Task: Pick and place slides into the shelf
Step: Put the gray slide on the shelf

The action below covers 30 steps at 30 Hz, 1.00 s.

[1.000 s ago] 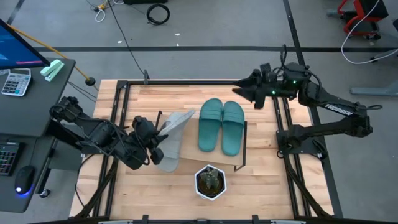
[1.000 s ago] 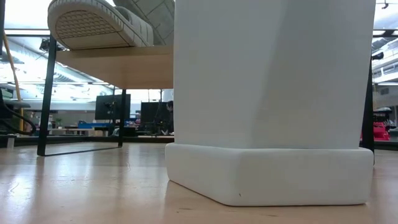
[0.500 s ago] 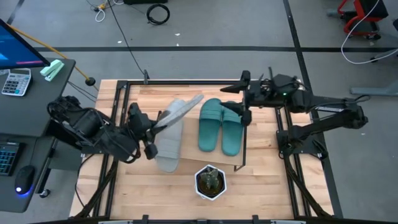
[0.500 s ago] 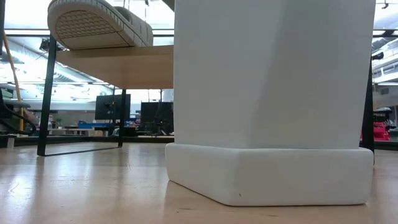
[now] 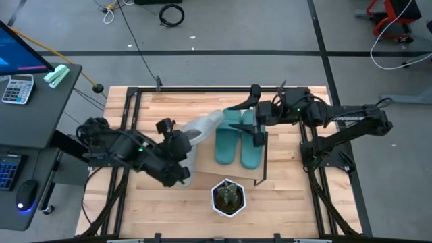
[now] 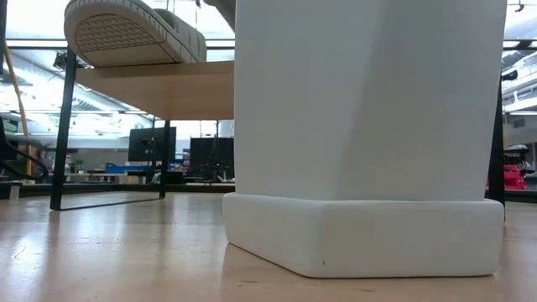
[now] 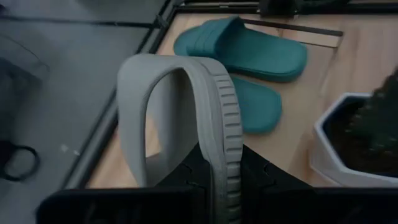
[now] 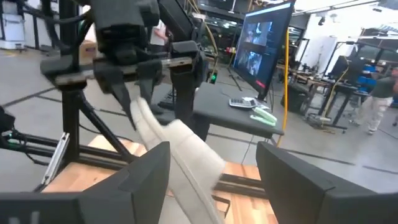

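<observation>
My left gripper point(image 5: 179, 143) is shut on a light grey slide point(image 5: 204, 125), held up over the shelf's left part. The slide's free end points at my right gripper point(image 5: 256, 113). That gripper is open and level above the teal pair point(image 5: 240, 138), which lies flat on the shelf's wooden top point(image 5: 264, 169). In the right wrist view the grey slide point(image 8: 180, 152) shows beyond the gap between the open fingers, and they seem to stand apart from it. A second grey slide point(image 5: 187, 165) lies on the shelf, partly under my left gripper. Its ridged sole point(image 6: 126, 33) overhangs the board. My left gripper pinches the grey slide's sole near one end point(image 7: 219, 163) between its two fingers, one on the footbed side and one on the underside. The fingers come slanting down from the table's left. The slide is lifted clear, turned on its edge, strap point(image 7: 140, 99) to one side.
A white pot with a plant point(image 5: 228, 196) stands at the near edge just in front of the shelf and fills the low view point(image 6: 361, 126). The shelf's black frame point(image 5: 266, 152) runs beside the teal pair. A desk with a keyboard and monitor point(image 5: 27, 74) stands left of the table.
My left gripper has risen and gone toward the table's right with the grey slide, rolling so that the slide now stands on edge and points at the right arm. My right gripper has swung toward the table's left to above the teal pair and has rolled, staying open.
</observation>
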Each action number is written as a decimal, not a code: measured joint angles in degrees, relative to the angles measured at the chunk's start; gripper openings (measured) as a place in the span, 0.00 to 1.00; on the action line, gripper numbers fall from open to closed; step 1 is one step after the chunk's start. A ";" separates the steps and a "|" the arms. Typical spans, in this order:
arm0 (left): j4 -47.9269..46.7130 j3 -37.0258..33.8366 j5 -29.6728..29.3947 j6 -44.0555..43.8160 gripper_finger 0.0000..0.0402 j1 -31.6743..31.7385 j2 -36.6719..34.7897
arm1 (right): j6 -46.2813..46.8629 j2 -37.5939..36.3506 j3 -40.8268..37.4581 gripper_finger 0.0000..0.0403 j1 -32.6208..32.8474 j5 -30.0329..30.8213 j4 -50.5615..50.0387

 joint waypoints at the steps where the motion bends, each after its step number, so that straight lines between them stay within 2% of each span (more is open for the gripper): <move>1: -0.02 0.05 0.16 1.21 0.10 0.46 0.25 | -0.27 0.66 1.13 0.61 0.16 0.01 -0.85; 5: -0.13 0.22 2.50 2.53 0.10 2.32 0.57 | -3.03 4.01 6.58 0.61 0.94 -1.44 -7.99; 11: -0.23 0.20 2.57 5.45 0.10 4.04 0.18 | -6.50 9.85 15.27 0.61 2.10 -3.32 -20.54; 20: -0.23 0.20 3.73 6.44 0.10 4.51 0.18 | -14.73 16.67 23.70 0.62 3.43 -1.42 -24.34; 24: -0.24 0.20 4.08 6.48 0.10 4.44 0.18 | -16.32 19.10 25.96 0.68 3.37 -0.54 -24.09; 30: -0.25 0.20 3.97 6.46 0.10 4.44 0.18 | -16.28 21.93 27.47 0.84 3.46 2.65 -27.37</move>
